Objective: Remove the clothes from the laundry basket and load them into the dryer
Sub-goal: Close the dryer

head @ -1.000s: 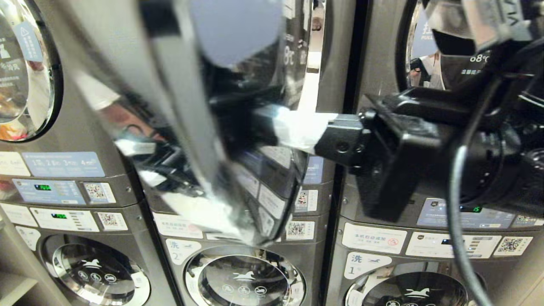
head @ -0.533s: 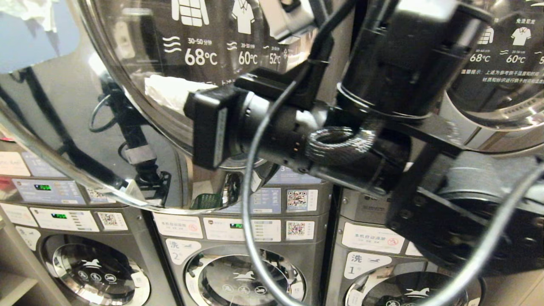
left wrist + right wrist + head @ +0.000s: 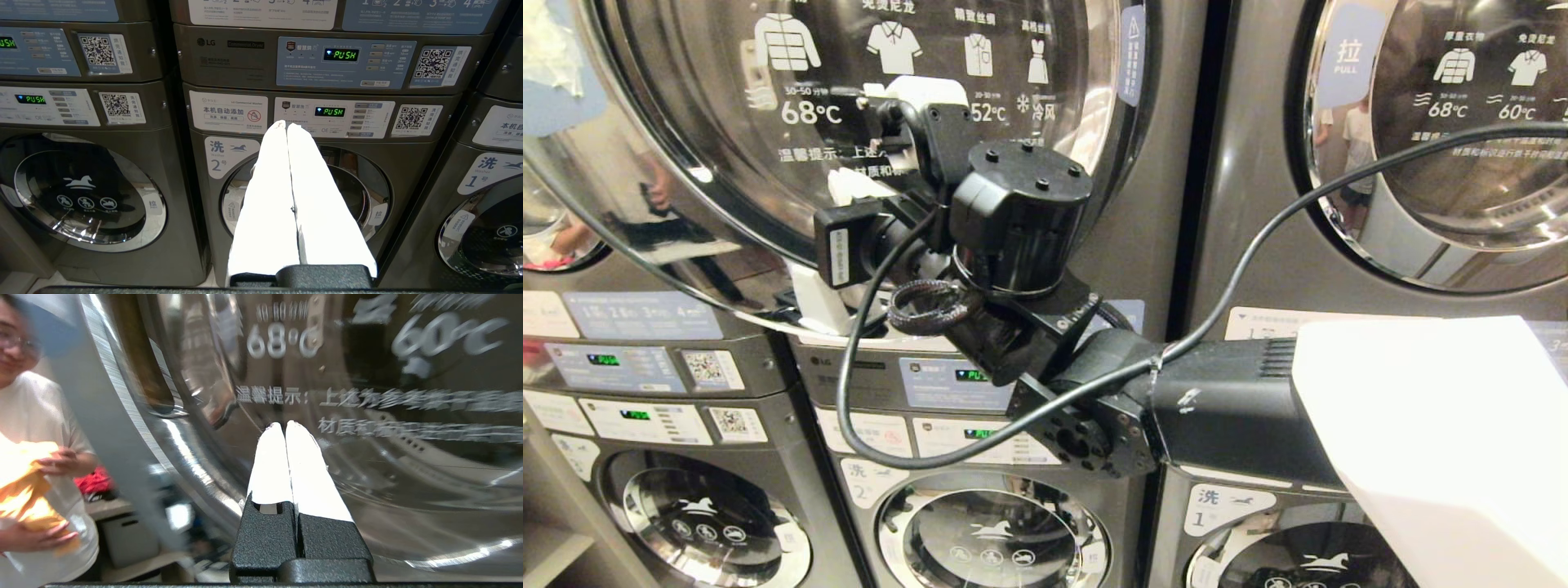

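The right arm (image 3: 1094, 384) reaches in from about four o'clock of the head view and bends up toward the centre; its right gripper (image 3: 284, 426) has both white fingers (image 3: 269, 465) pressed together with nothing between them, and the tips sit close to the glass of the dryer door (image 3: 727, 163), under the printed "68°C" mark (image 3: 278, 341); whether the tips touch the glass cannot be told. In the head view that door fills the area from nine to twelve o'clock, its chrome rim (image 3: 621, 237) sweeping down toward eight o'clock, and it carries white clothing icons along its top; a black cable (image 3: 849, 392) loops from the wrist down toward six o'clock.

A second dryer door (image 3: 1445, 139), with a blue "PULL" tag (image 3: 1349, 55), sits at two o'clock; a white arm cover (image 3: 1437, 441) fills the four to five o'clock corner.

The left gripper (image 3: 286, 124) also has its white fingers closed together, holding nothing, pointing at the lower machines; its tips lie in line with a control panel (image 3: 333, 112) showing green "PUSH", above the round washer door (image 3: 359, 192) labelled 2.

In the right wrist view, at nine o'clock, a person in a white shirt (image 3: 45, 412) holds an orange cloth (image 3: 24, 490) in both hands; something red (image 3: 94, 482) lies just beside them. No laundry basket appears in any view, and the inside of the dryer cannot be made out.
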